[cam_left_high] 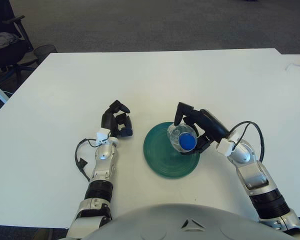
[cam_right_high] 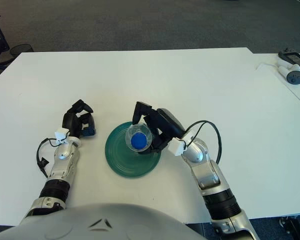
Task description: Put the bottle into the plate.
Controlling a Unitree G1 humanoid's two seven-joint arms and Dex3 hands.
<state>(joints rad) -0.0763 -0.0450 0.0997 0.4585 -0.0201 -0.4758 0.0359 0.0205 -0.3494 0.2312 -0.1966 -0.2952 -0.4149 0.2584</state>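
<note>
A clear plastic bottle (cam_left_high: 182, 136) with a blue cap is tilted toward me over the right part of a dark green plate (cam_left_high: 162, 155) on the white table. My right hand (cam_left_high: 195, 127) is curled around the bottle, with fingers on its far and right sides. I cannot tell whether the bottle's base touches the plate. My left hand (cam_left_high: 117, 120) shows to the left of the plate with its fingers curled, holding nothing.
The white table (cam_left_high: 155, 80) stretches wide behind the plate. An office chair (cam_left_high: 7, 42) stands off the table's far left corner. A white and grey device with a cable (cam_right_high: 292, 75) lies at the far right.
</note>
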